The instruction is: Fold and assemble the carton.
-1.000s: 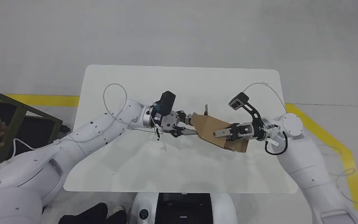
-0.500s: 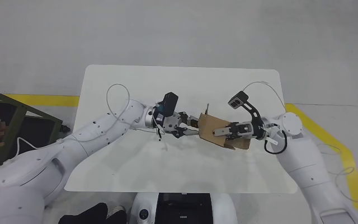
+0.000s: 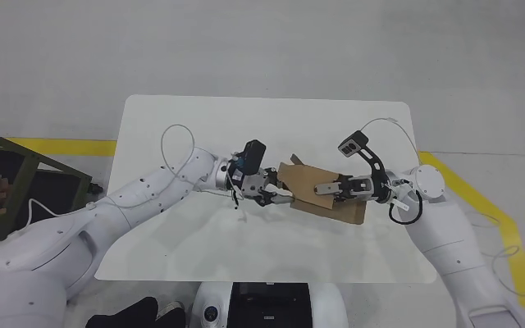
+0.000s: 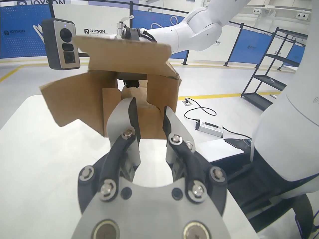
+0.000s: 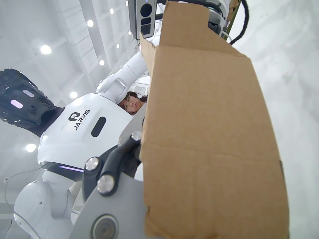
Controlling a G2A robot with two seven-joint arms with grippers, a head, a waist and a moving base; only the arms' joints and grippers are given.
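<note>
A brown cardboard carton [image 3: 305, 184] is held off the white table [image 3: 164, 131] at its middle, with its end flaps loose. My right gripper [image 3: 322, 188] is shut on the carton's side wall; one finger [image 5: 136, 126] shows against the cardboard [image 5: 204, 125], the other is hidden behind it. My left gripper [image 3: 279, 198] stands open at the carton's open end. In the left wrist view its fingertips [image 4: 148, 108] sit just in front of the lower flaps, under a top flap [image 4: 124, 53] that juts toward them.
A wide stretch of bare table lies around both arms. A dark green frame [image 3: 25, 172] stands on the floor past the table's left edge. On the floor beyond the table are a power brick with cable [image 4: 209, 128] and a shelf rack [image 4: 271, 75].
The carton has turned so its broad panel faces up and lies flatter. My left gripper has barely moved and is still at the carton's open end. The right gripper keeps its hold.
</note>
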